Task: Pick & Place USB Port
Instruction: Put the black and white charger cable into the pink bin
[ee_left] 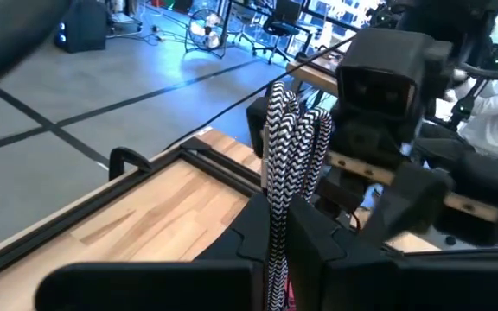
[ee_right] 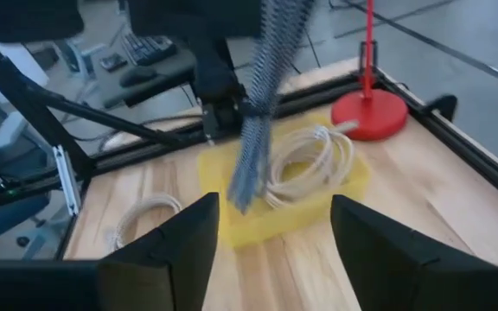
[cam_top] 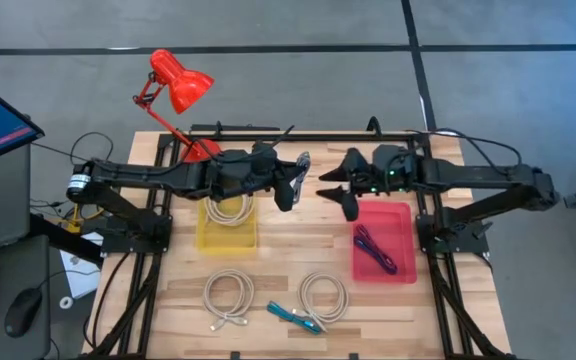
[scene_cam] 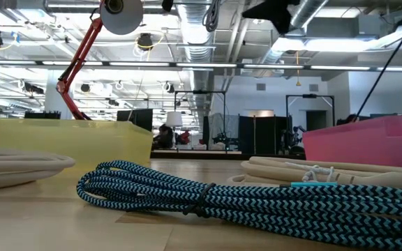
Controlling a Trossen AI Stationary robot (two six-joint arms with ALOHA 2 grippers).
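A bundle of black-and-white braided cable [cam_top: 303, 165] hangs over the middle of the table with my left gripper [cam_top: 293, 185] shut on it. In the left wrist view its loops [ee_left: 288, 138] stretch out beyond the fingers. My right gripper [cam_top: 340, 190] faces it from the table's right, open with nothing between its fingers [ee_right: 275, 250]. In the right wrist view the cable [ee_right: 258, 130] dangles in front of the yellow bin [ee_right: 232, 220]. A pink bin [cam_top: 400, 215] holds a purple cable [cam_top: 375, 250]. My left gripper pinches the braided cable bundle [ee_left: 277, 216] between its two fingers, several strands together. It comes in roughly level from the table's left. The bundle hangs below the gripper, slack and lifted clear of the table, its lower end [ee_right: 242, 194] above the wood beside the yellow bin.
The yellow bin [cam_top: 206, 238] holds a coiled white cable [cam_top: 228, 208]. Two white coils [cam_top: 230, 295] [cam_top: 323, 295] and a teal braided cable [cam_top: 293, 317] lie near the table's near edge. A red desk lamp [cam_top: 178, 85] stands at the far left corner.
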